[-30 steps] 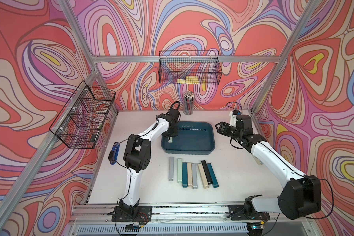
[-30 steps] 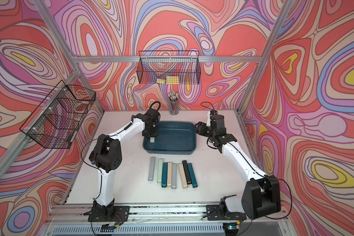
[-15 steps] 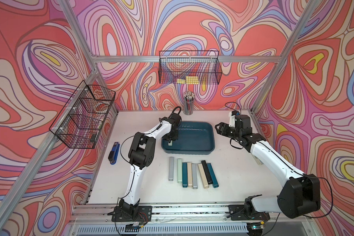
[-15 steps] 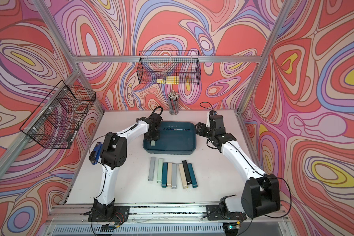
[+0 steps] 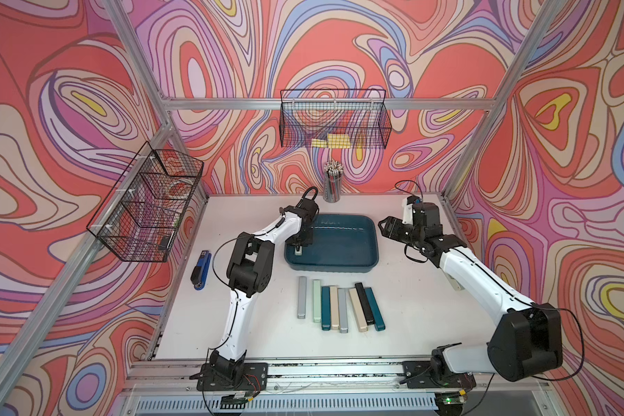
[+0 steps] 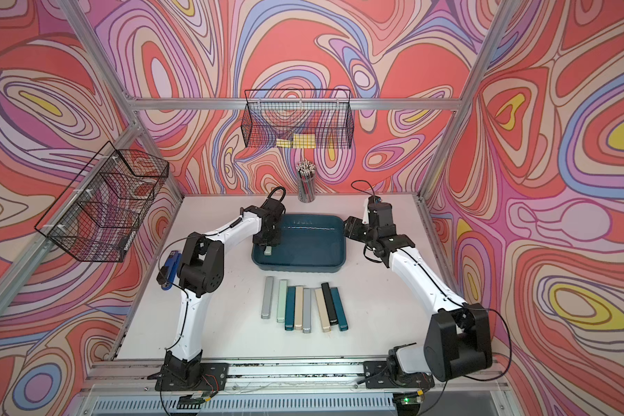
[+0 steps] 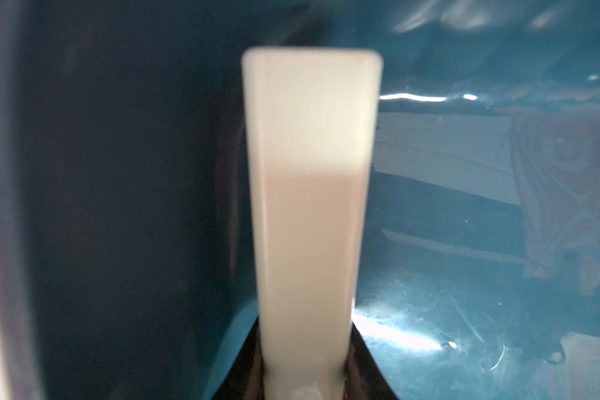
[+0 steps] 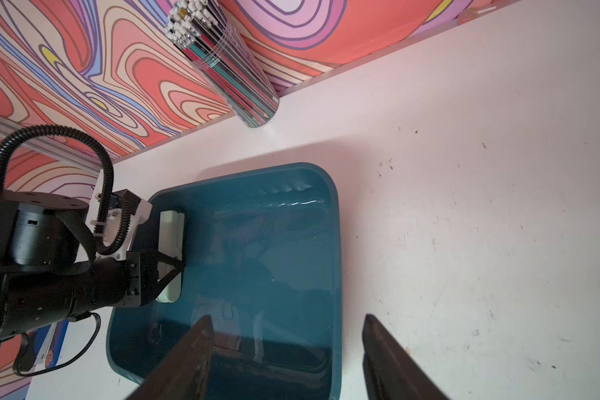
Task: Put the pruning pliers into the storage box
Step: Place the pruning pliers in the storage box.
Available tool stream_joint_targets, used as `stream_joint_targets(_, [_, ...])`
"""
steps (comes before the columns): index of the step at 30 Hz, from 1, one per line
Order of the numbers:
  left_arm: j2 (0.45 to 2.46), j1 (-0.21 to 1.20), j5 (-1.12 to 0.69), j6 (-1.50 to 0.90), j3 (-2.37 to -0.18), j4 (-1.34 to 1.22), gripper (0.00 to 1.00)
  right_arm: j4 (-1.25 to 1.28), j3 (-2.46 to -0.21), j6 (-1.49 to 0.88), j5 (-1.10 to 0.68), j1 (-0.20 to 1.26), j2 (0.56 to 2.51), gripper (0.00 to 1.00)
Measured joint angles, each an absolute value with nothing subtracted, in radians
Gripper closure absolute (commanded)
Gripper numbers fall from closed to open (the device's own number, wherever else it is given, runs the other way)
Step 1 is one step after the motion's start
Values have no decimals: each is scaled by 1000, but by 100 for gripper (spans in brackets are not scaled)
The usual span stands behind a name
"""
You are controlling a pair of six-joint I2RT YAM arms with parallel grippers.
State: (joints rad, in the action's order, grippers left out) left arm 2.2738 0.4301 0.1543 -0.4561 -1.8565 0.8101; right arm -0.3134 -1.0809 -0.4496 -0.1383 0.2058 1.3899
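The storage box is a dark teal tray in the middle of the table, seen in both top views. My left gripper is down inside its left end, shut on one pale pruning pliers case. The case lies along the box's left wall. Several more pruning pliers lie side by side in a row in front of the box. My right gripper hangs open and empty over the box's right rim, one finger over the box, the other over the table.
A blue-and-black stapler lies at the left of the table, beside the left arm's elbow. A clear cup of pencils stands behind the box at the back wall. Black wire baskets hang on the back wall and the left frame.
My left gripper has sunk a little deeper into the box with the pale case, and its elbow has swung right. The right arm has hardly moved.
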Motion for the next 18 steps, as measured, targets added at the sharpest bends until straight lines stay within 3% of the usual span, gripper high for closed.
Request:
stream_joint_targets(2, [2274,430,156,-464,-1856,810,50,-315,-1081,-450,-137,207,1390,29])
stream_joint_targets(5, [2274,430,160,-476,-1856,810,43,-316,-1082,-450,-133,207,1390,30])
stream_joint_targets(18, [2142,433,152,-521,-1856,828,40,-348,-1116,-438,-119,211,1391,31])
